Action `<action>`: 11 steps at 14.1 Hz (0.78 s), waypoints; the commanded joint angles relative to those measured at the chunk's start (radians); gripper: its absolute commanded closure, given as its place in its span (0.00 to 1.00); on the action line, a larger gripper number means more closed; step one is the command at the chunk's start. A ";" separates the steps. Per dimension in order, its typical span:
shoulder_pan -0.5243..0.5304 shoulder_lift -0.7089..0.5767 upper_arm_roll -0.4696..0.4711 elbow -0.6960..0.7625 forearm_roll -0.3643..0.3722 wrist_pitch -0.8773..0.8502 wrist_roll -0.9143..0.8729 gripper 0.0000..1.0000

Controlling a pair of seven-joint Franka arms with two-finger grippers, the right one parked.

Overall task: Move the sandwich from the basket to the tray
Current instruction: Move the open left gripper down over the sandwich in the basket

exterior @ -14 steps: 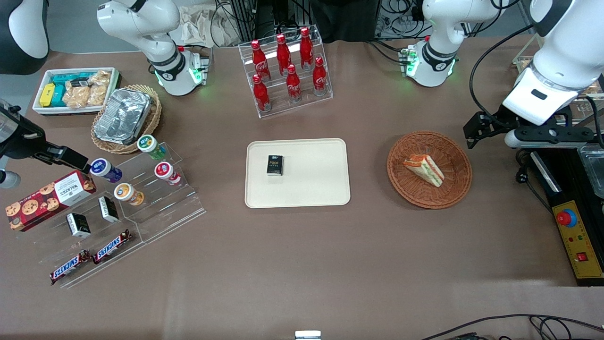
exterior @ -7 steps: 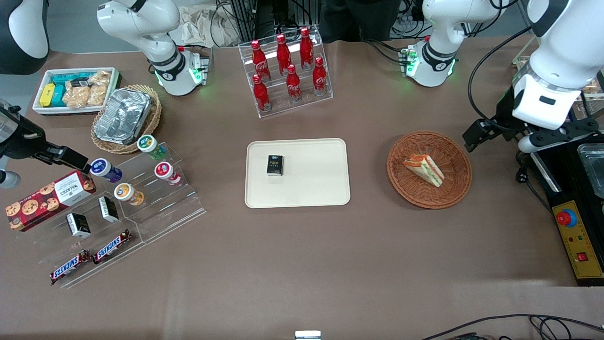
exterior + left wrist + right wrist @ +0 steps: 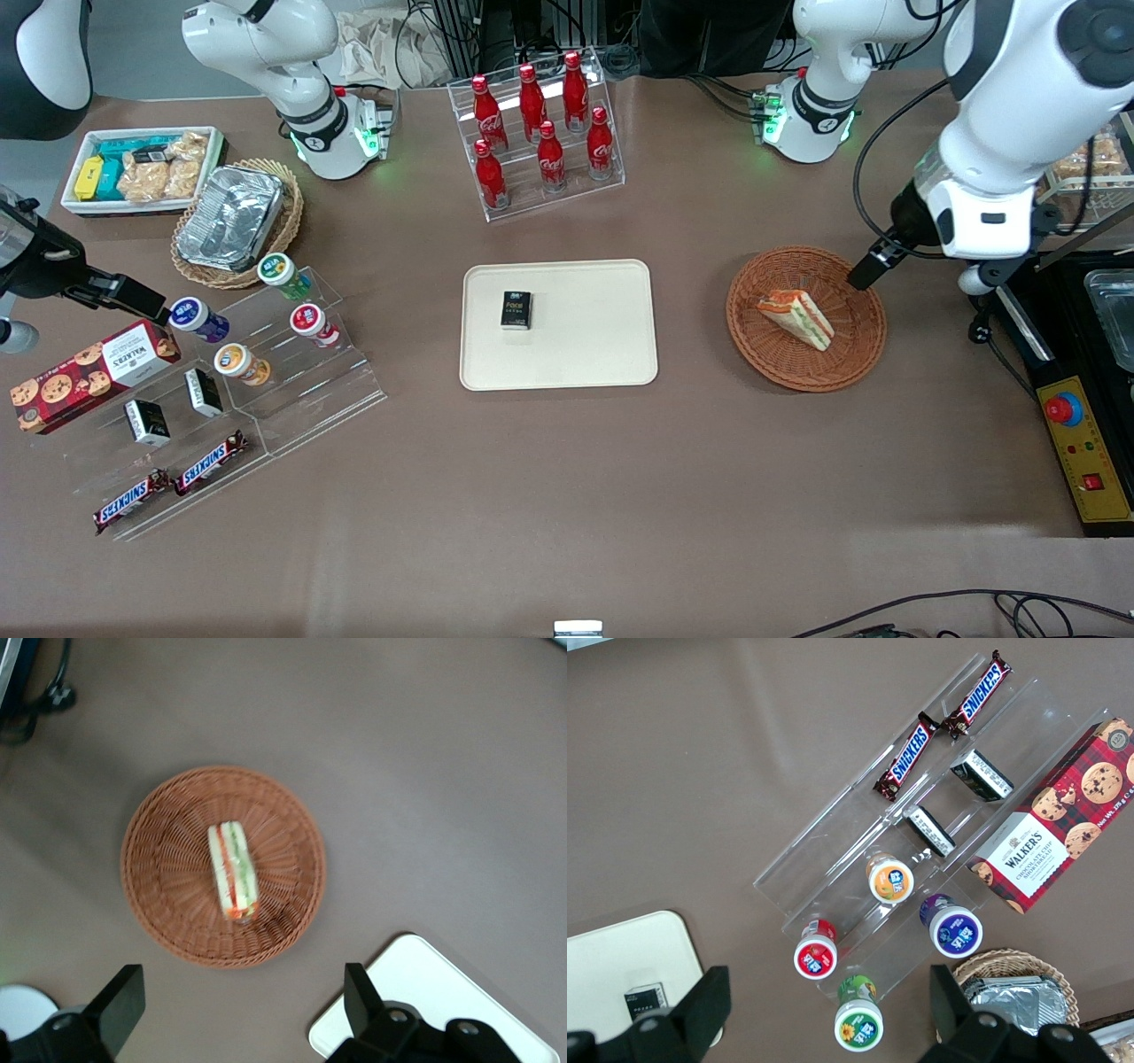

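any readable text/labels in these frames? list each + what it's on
"SNICKERS": both candy bars on the clear stand.
"WALKERS": red cookie box.
Coca-Cola script: red bottles, barely legible.
Small black box on the tray: too blurred.
Cup lids: unreadable.
Nothing on the sandwich, basket or open gripper above them.

tray [image 3: 443, 992] cut off by frame edge, gripper [image 3: 239, 1010] fingers [image 3: 120, 997] partly cropped

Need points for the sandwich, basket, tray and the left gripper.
sandwich [image 3: 796, 316], front view, on its upper bread face.
basket [image 3: 780, 367], front view, on the woven rim nearest the camera.
tray [image 3: 594, 346], front view, on bare cream surface.
gripper [image 3: 241, 1003], left wrist view, midway between its open fingertips, above the basket.
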 commanded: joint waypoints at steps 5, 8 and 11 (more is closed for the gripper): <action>-0.017 -0.080 0.001 -0.314 0.003 0.197 -0.179 0.00; -0.026 -0.051 0.001 -0.442 0.020 0.373 -0.188 0.00; -0.032 0.027 0.001 -0.488 0.022 0.469 -0.171 0.00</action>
